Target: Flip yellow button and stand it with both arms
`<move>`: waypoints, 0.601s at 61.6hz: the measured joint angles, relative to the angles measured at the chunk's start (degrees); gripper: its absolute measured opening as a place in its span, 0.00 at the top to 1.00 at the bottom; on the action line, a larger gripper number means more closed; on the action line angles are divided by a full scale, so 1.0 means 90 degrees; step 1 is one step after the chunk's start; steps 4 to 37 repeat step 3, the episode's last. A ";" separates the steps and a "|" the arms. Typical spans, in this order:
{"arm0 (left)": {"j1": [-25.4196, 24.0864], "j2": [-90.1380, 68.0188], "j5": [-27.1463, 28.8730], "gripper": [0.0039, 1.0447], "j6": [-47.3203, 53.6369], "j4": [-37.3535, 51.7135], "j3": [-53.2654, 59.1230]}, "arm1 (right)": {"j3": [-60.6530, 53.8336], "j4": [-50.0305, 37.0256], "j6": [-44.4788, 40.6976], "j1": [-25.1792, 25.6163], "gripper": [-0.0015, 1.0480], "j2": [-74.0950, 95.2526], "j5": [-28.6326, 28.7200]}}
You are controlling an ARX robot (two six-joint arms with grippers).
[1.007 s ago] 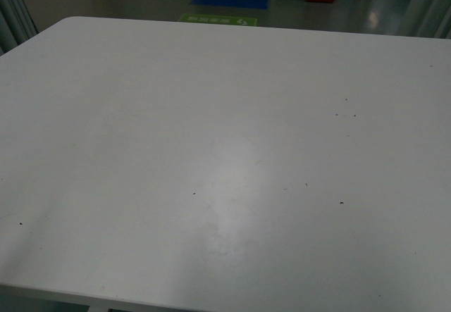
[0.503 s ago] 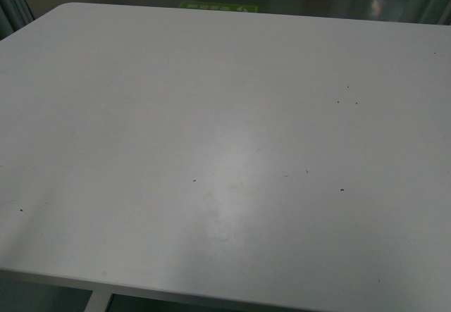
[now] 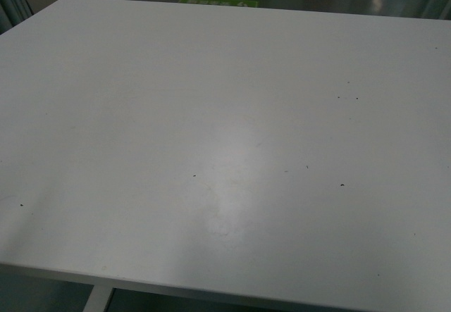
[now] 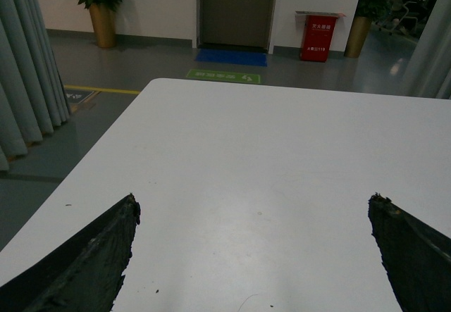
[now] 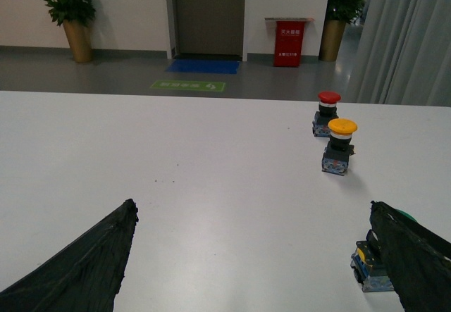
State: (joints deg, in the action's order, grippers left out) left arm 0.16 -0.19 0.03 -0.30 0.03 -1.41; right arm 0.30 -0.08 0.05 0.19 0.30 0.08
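While upright on the table (image 5: pixel 211 206), the yellow button (image 5: pixel 340 146).

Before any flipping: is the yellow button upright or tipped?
Upright. The yellow button stands on its block, cap on top, beside the red button.

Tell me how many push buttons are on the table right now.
3, all in the right wrist view: a red button farthest, the yellow button nearer, and a third button partly hidden behind a finger.

White desk (image 3: pixel 141 115), grey floor (image 4: pixel 127 62), dark door (image 4: pixel 236 9), blue mat (image 4: pixel 231 57), green floor sign (image 5: pixel 187 85), red bin (image 5: pixel 289 43), potted plants (image 4: pixel 101 5), grey curtains (image 4: pixel 25 65).
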 joint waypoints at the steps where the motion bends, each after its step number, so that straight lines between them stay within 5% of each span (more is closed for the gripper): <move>1: -0.0002 0.0000 0.0000 0.06 0.0000 0.0000 0.0000 | 0.0000 0.0000 0.0002 0.0000 0.07 0.0000 0.0000; 37: 0.0000 0.0000 0.0000 0.06 0.0000 0.0000 0.0000 | 0.0000 0.0000 0.0000 0.0000 0.07 0.0000 0.0000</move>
